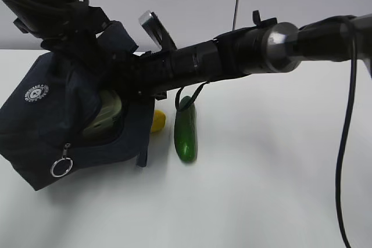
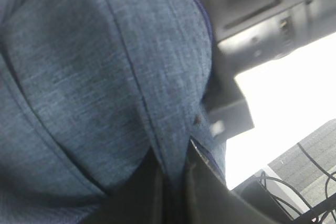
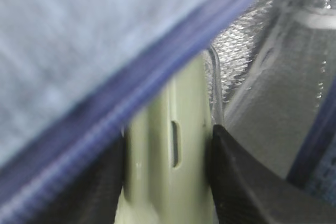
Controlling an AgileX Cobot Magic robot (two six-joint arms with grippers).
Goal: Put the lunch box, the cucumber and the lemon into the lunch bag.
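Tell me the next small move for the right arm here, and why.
Probably open the right fingers and back out. They clamp the sage-green-lidded lunch box, which already sits inside the dark navy fabric lunch bag against its silver lining. The left gripper pinches the bag fabric; the dark green cucumber and yellow lemon wait outside.

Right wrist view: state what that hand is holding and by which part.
The right hand holds the lunch box, its fingers clamping the two sides of the sage-green lid edge, inside the opening of the lunch bag.
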